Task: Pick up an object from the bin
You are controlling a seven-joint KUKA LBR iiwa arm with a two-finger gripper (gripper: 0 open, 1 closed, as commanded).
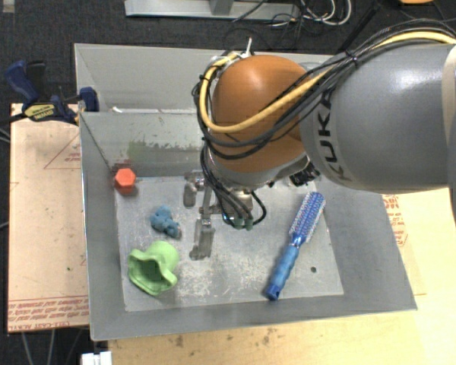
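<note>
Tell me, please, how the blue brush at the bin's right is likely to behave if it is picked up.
The blue brush looks like stiff moulded plastic, so it should probably keep its shape when lifted. Its bristled head is wider than the slim handle, so held at the handle's end it may tip head-down. The rounded handle could slip.

Left of the blue brush (292, 245), the bin floor (235, 276) lies bare as far as my pincer (201, 234). Farther left of the brush, a small blue figure (164, 221), a green rubbery shape (154, 268) and an orange block (125, 179) lie beyond my pincer. Right of the brush, the bin wall (365, 265) stands near.
</note>
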